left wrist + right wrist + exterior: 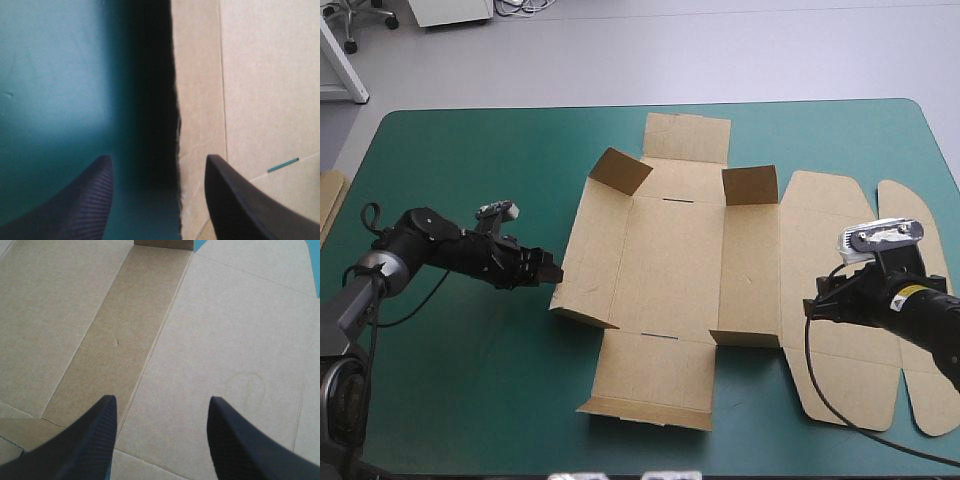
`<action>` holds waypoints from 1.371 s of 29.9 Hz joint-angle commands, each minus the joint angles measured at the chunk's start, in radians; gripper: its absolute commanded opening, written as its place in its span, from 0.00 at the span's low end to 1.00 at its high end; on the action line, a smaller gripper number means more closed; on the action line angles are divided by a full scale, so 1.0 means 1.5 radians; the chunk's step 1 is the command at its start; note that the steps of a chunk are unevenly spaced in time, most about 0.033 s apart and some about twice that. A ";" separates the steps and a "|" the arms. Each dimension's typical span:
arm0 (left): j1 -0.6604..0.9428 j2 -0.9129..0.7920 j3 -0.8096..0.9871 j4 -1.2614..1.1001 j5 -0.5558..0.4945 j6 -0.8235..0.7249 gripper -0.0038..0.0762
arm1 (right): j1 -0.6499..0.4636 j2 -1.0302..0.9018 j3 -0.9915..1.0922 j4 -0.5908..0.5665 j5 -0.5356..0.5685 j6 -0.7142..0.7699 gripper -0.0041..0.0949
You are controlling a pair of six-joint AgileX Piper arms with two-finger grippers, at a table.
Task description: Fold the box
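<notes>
Straddling the box (270, 75) edge, left tool (159, 157) gapes; only wrist views show right tool (161, 398) released.

My right gripper (815, 305) covers part of the box's (670, 260) lid near the table's (470, 400) right edge. Board (328, 205) at its left edge is cut off. By my left gripper (157, 157) the box's edge blurs.

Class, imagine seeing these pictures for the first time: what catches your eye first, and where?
The brown box first: a big cut sheet spread across the middle of the teal-green cover, mostly flat, with two small flaps standing up at its far side. Then the left gripper, jaws open at the box's left edge, and the right gripper, jaws open above its right-hand panels.
</notes>
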 commanded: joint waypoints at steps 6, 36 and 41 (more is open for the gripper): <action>0.025 -0.015 0.100 -0.262 0.009 0.196 0.56 | -0.005 -0.002 -0.025 0.015 -0.031 -0.008 0.56; -0.038 0.026 0.101 -0.325 -0.019 0.244 0.34 | -0.005 -0.002 -0.025 0.038 -0.020 -0.020 0.55; -0.049 0.026 0.101 -0.325 -0.035 0.242 0.23 | -0.005 -0.002 -0.025 0.038 -0.020 -0.020 0.55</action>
